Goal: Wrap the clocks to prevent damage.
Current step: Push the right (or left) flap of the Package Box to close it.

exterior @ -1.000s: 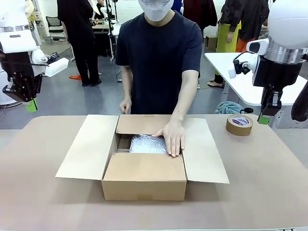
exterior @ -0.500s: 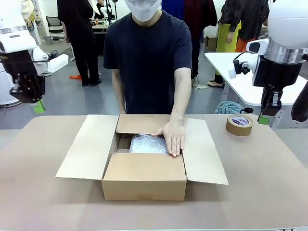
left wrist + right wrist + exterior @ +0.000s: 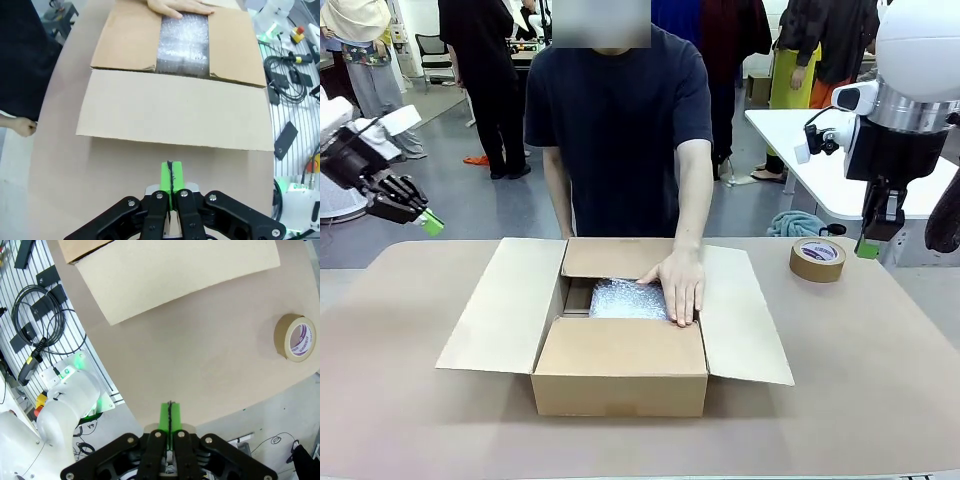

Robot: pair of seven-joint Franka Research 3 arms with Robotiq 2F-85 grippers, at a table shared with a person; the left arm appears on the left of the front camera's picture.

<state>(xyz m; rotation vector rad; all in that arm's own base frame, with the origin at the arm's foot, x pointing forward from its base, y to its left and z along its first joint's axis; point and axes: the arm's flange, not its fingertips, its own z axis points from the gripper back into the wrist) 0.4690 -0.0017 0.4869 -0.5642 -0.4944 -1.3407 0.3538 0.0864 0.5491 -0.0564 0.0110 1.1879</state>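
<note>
Inside the open box (image 3: 620,375) a bubble-wrapped bundle (image 3: 625,298) lies under a person's hand (image 3: 678,283); likely light, squashy, fragile within, so cup its sides; left gripper (image 3: 430,221) and right gripper (image 3: 867,246), both pinched together, flank the box

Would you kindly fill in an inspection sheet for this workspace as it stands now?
Surface: brown table, in good order.
Job's things: open cardboard box, flaps spread; bubble-wrapped bundle inside, person's hand on it.
Clutter: roll of brown tape at the robot's right.
Grippers: left tool shut, raised beside the table; right tool shut, raised near the tape; neither holds anything.
Cables: black cables on a slatted rack beside the table.
Surroundings: people standing behind; white table.
</note>
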